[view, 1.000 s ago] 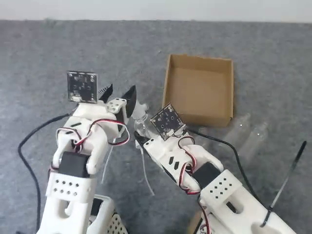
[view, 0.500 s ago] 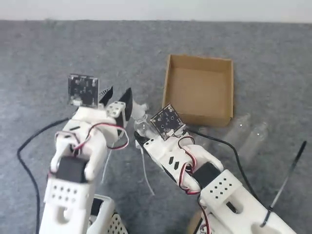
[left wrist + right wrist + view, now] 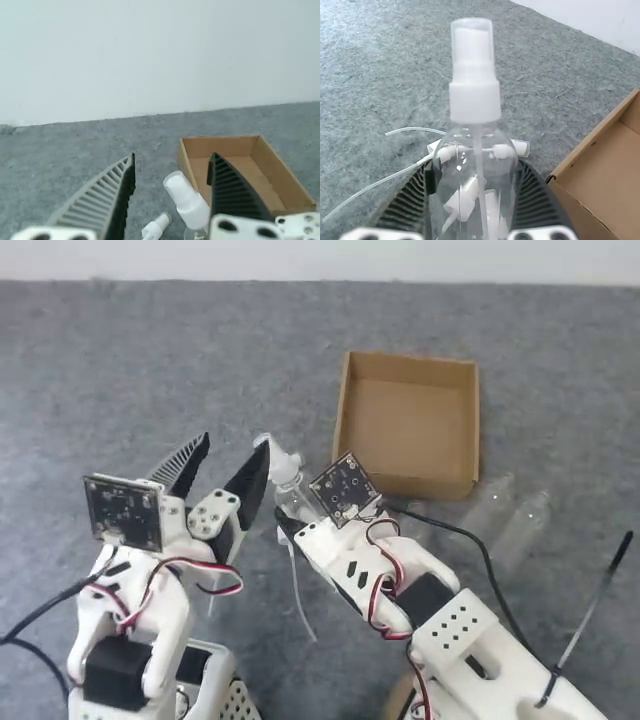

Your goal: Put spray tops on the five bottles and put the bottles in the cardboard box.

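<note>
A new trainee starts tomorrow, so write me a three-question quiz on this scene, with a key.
1. True or false: the brown cardboard box holds a bottle.
2. The right gripper is shut on: A) a metal spoon; B) a clear plastic bottle fitted with a white spray top; C) nothing.
3. Fill in: the left gripper is ___ (open or shut).
Key: 1 false; 2 B; 3 open.
</note>
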Robot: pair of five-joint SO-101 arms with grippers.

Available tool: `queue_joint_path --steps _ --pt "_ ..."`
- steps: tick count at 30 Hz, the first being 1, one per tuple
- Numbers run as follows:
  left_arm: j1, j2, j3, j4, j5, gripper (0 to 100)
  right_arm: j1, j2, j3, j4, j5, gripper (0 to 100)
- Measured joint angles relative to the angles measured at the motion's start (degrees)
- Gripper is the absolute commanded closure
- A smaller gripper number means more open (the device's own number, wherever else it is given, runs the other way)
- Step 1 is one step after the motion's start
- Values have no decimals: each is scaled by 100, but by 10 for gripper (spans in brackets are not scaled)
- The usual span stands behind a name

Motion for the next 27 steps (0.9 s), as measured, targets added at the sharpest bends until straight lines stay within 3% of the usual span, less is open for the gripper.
queue_joint_path --steps 9,20,27 --pt "0 -475 334 9 -149 778 404 0 -167 0 0 992" --pt "9 -1090 1125 -308 -158 776 1662 703 -2576 62 0 992" --pt "826 -1090 1600 -686 -158 724 1301 1811 -3631 721 -70 992"
